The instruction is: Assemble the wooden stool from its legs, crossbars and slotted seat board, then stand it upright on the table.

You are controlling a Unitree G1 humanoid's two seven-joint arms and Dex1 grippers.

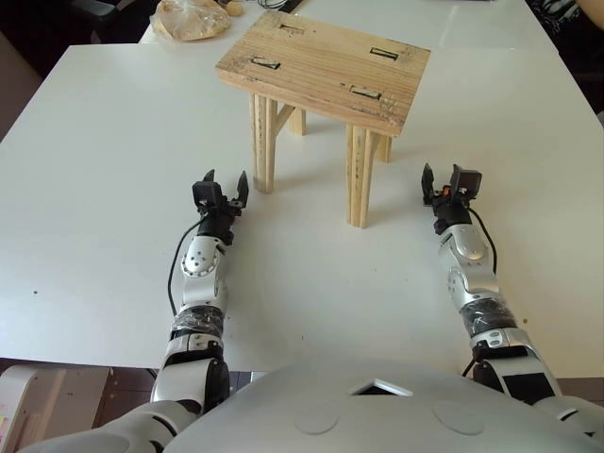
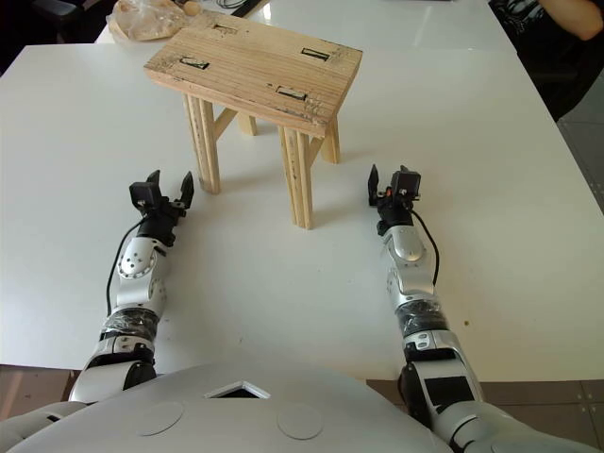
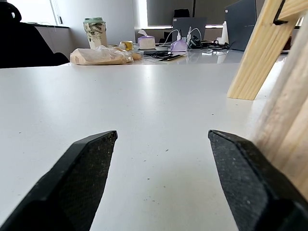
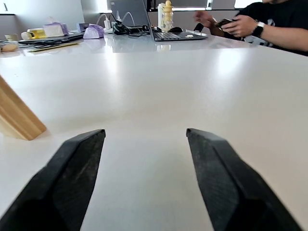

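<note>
The stool stands put together and upright on the worktop, in its far half and about midway between the left and right edges. The seat board is on top, facing up and level as far as I can see. Its four slots look filled by the leg ends. The legs splay outward toward the bottom, with their feet on the worktop, and a crossbar shows under the seat on the left side. The seat's long axis runs roughly left to right, with the right end swung a little nearer the robot.

By the look of it the job is as good as finished: assembled, standing, nothing loose lying about. I'd say all that is left is to draw the arms back.

The left gripper sits low at the worktop just beside the near-left leg, fingers spread wide and holding nothing. The right gripper is likewise spread and empty, a little clear of the near-right leg on its right side. A crumpled bag lies at the far edge, behind the stool's left end
</note>
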